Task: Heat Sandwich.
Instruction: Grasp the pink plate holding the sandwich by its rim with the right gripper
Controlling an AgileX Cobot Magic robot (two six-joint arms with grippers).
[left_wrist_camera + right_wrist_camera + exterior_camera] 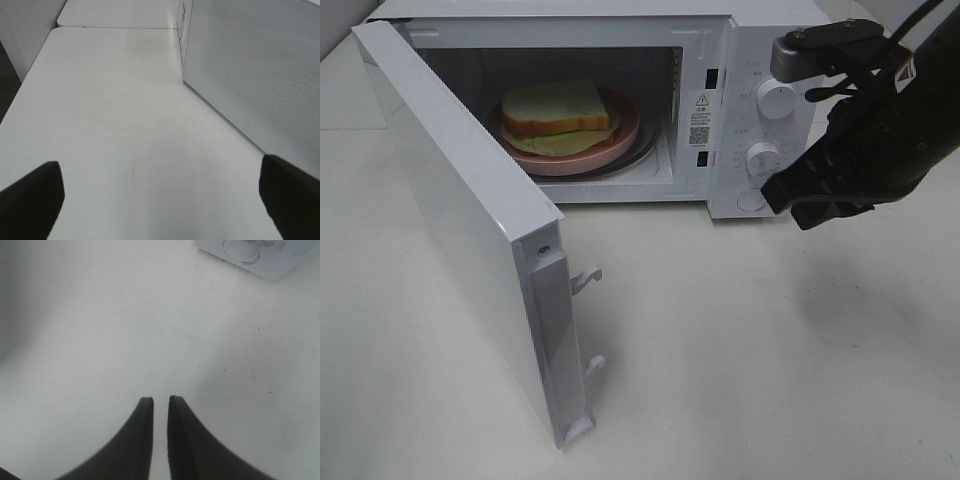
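The sandwich point(560, 108), pale bread with a green and orange layer, lies on a round pink plate point(582, 160) inside the white microwave point(720, 60). The microwave door point(450, 200) is swung wide open toward the front left. My right gripper point(782, 195) hovers in front of the control panel, near its lowest button. In the right wrist view the right gripper point(160, 399) has its fingers almost together with nothing between them. In the left wrist view my left gripper point(160, 162) is wide open and empty over the table, beside the door point(250, 60). The high view does not show the left gripper.
Two white knobs point(777, 100) point(763, 158) sit on the panel right of the cavity. Door latch hooks point(586, 280) stick out from the door's edge. A corner of the microwave point(250, 252) appears in the right wrist view. White tabletop point(740, 350) spreads in front.
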